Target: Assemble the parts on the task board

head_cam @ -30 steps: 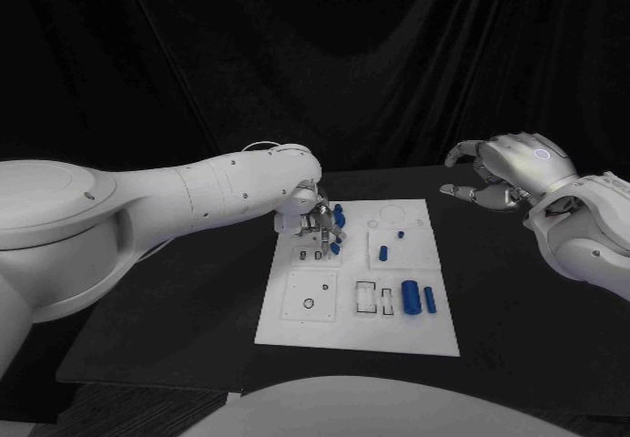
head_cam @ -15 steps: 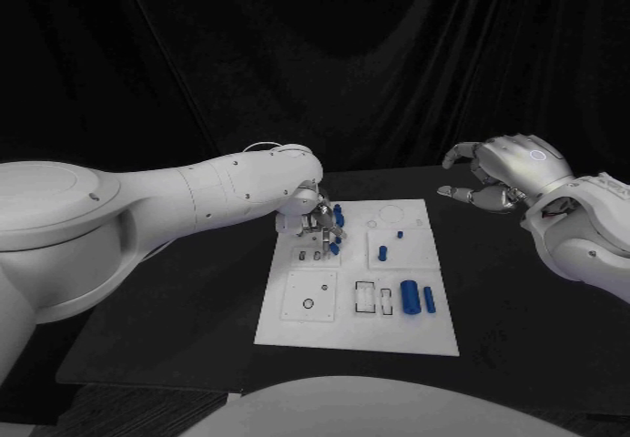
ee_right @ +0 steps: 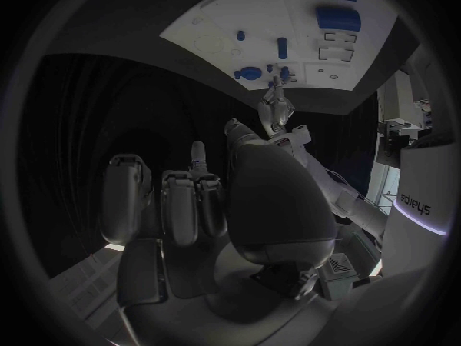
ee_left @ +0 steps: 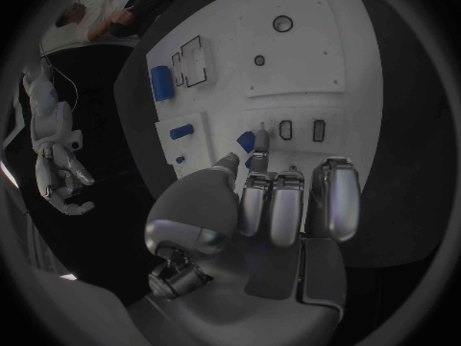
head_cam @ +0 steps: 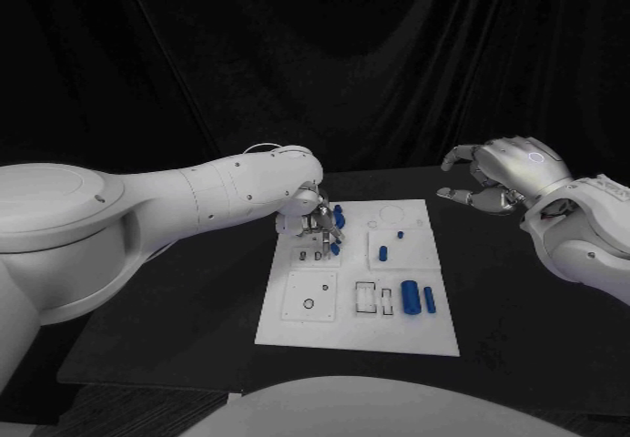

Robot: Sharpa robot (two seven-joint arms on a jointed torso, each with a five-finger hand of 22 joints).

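Down at the far left part of the task board (head_cam: 354, 328), the left hand (head_cam: 315, 225) is reaching with its fingers pointing at the plate, their tips crowding a small cluster of blue parts (head_cam: 338, 218). From the left wrist view the fingertips (ee_left: 261, 148) are lying right against one blue piece (ee_left: 247, 141) just beside two small slots, but whether they are actually pinching it I cannot tell. Another blue peg (head_cam: 382, 253) is standing near the board's middle, a tiny one (head_cam: 401, 234) is sitting just beyond it, and two larger blue cylinders (head_cam: 418, 299) are lying side by side toward the near right edge. Off the board's far right corner, the right hand (head_cam: 505, 173) is hovering above the black table (head_cam: 171, 300), fingers loosely curled and apart, holding nothing
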